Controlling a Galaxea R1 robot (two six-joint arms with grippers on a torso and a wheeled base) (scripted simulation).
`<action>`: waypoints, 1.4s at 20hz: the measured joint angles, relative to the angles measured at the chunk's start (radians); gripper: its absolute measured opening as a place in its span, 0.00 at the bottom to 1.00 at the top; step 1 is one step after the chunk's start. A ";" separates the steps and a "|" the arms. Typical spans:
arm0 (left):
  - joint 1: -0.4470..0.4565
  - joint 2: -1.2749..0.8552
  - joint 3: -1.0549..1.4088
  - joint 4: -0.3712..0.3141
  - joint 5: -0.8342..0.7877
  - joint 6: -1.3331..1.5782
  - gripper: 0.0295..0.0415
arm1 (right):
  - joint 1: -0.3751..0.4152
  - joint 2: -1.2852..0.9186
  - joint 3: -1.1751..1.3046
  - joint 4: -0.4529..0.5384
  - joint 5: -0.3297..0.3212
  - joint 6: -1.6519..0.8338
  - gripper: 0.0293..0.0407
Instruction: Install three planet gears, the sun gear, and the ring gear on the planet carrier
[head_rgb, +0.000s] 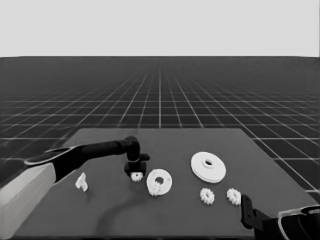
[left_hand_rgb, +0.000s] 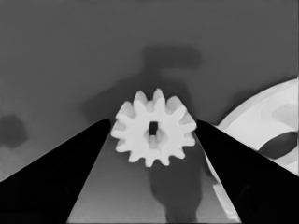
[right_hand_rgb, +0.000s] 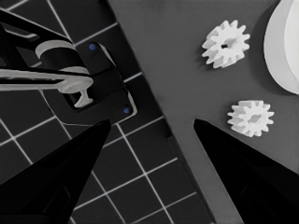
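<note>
My left gripper (head_rgb: 135, 171) reaches in from the left and hangs over a small toothed gear (head_rgb: 136, 176) just left of the smaller round part (head_rgb: 159, 182). In the left wrist view this gear (left_hand_rgb: 153, 128) lies between the spread fingers of the gripper (left_hand_rgb: 153, 122), which is open, with the tips close to its teeth. Another gear (head_rgb: 156, 190) sits on the smaller round part's near rim. The larger round part (head_rgb: 208, 166) lies farther right. Two more gears (head_rgb: 207, 196) (head_rgb: 233, 196) lie in front of it. My right gripper (head_rgb: 246, 212) waits open at the lower right corner.
A thin white piece (head_rgb: 81, 182) lies near the table's left side, under the left arm. The right wrist view shows the two near gears (right_hand_rgb: 226, 43) (right_hand_rgb: 251, 117), the table's corner and dark machinery (right_hand_rgb: 93, 84) past the edge.
</note>
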 joint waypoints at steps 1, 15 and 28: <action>0.001 0.000 -0.001 0.001 -0.001 0.001 0.75 | 0.000 0.000 0.000 0.000 0.000 0.000 0.81; -0.146 -0.046 0.133 -0.123 0.082 -0.068 0.14 | 0.000 0.000 0.000 0.000 0.000 0.000 0.81; -0.193 0.223 -0.128 -0.168 0.099 -0.072 0.14 | 0.000 0.000 0.000 0.000 0.000 0.000 0.81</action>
